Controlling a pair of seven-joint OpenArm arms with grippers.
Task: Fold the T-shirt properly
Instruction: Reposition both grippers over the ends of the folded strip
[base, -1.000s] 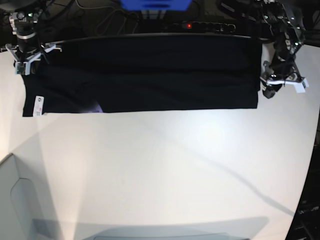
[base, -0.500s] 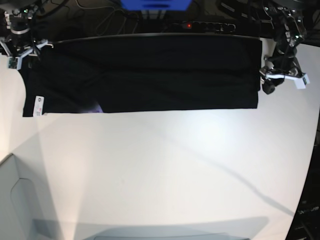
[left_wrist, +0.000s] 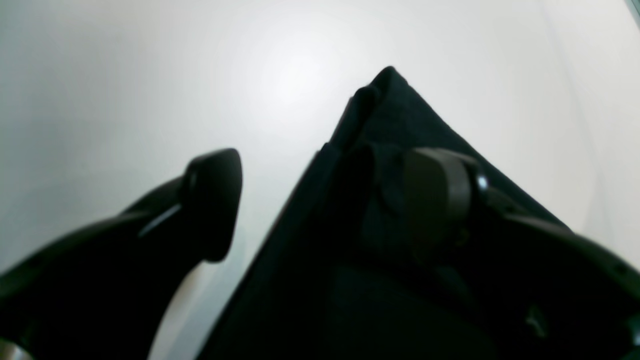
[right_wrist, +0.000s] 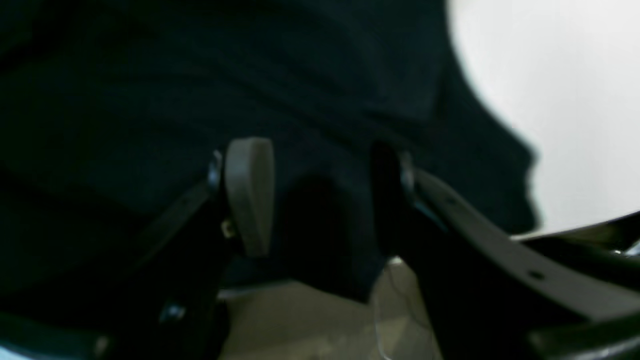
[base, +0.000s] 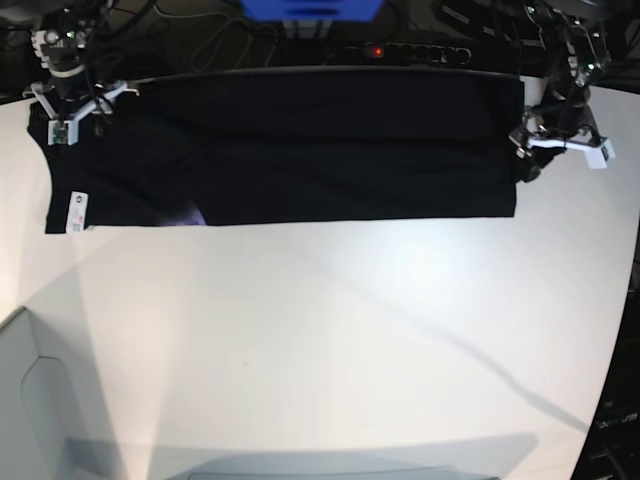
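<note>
Both grippers, left (base: 540, 160) and right (base: 72, 105), have seemingly opened.

Black T-shirt (base: 300, 150) lies flat on the white table, folded into a long horizontal band along the far edge. Lower edge is straight; right end squared off. White tag shows at the lower left corner, pale patch nearby.

A: Where is room lying open?
B: The white table (base: 330, 340) is stretching bare in front of the T-shirt (base: 290, 150); cables (base: 200, 40) are crowding the far edge.
A: And the ends?
B: Grippers are occupying both: left gripper (base: 548, 150), right gripper (base: 72, 108).
</note>
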